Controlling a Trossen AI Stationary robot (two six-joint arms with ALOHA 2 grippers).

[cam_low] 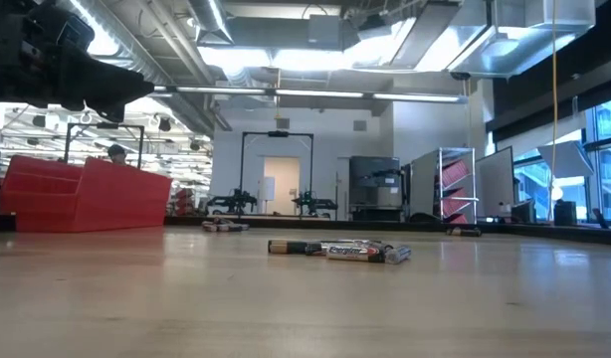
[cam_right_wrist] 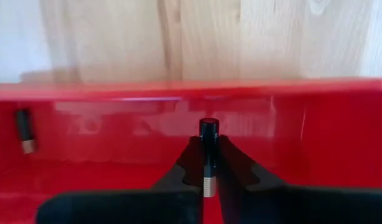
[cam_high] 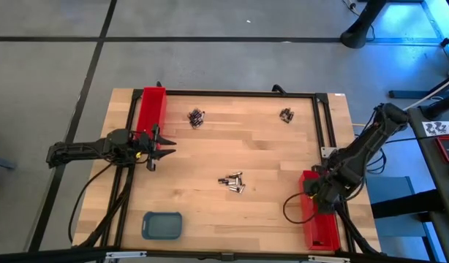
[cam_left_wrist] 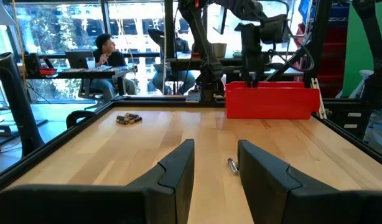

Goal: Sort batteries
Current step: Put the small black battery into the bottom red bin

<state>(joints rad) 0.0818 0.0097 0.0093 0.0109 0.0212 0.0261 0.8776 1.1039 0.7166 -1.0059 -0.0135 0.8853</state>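
Battery [cam_right_wrist: 208, 155] upright, pinched in right end effector [cam_right_wrist: 208, 177] over red tray [cam_right_wrist: 85, 149]; left end effector [cam_left_wrist: 216, 168] spread.

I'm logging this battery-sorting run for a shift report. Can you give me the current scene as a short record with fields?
left gripper: open, empty, waiting beside the left red tray
right gripper: shut on a battery, held over the right red tray
already in right red tray: one battery
loose batteries on table: centre pile, far-left cluster, far-right cluster
blue tray: near edge, looks empty
person: seated beyond the table
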